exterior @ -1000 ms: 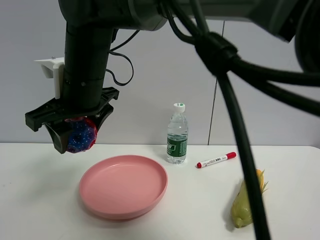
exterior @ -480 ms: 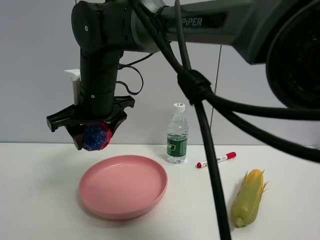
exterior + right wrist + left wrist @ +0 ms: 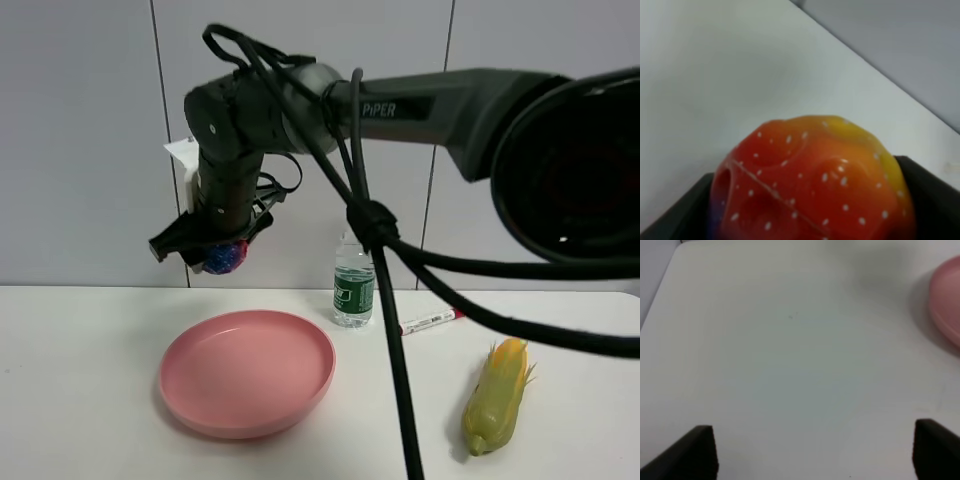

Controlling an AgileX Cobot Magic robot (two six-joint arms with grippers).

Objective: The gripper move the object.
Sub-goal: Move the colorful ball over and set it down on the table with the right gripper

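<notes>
Covered and clipped parts
A black cable (image 3: 385, 300) overlaps one end of the marker (image 3: 432, 321); the right gripper (image 3: 213, 253) covers most of the object (image 3: 227, 259); the left wrist view's edge clips the pink plate (image 3: 949, 305).

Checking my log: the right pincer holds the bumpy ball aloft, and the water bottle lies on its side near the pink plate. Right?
No: the water bottle stands upright near the pink plate, as the exterior high view shows. The right pincer does hold the bumpy ball aloft.
</notes>
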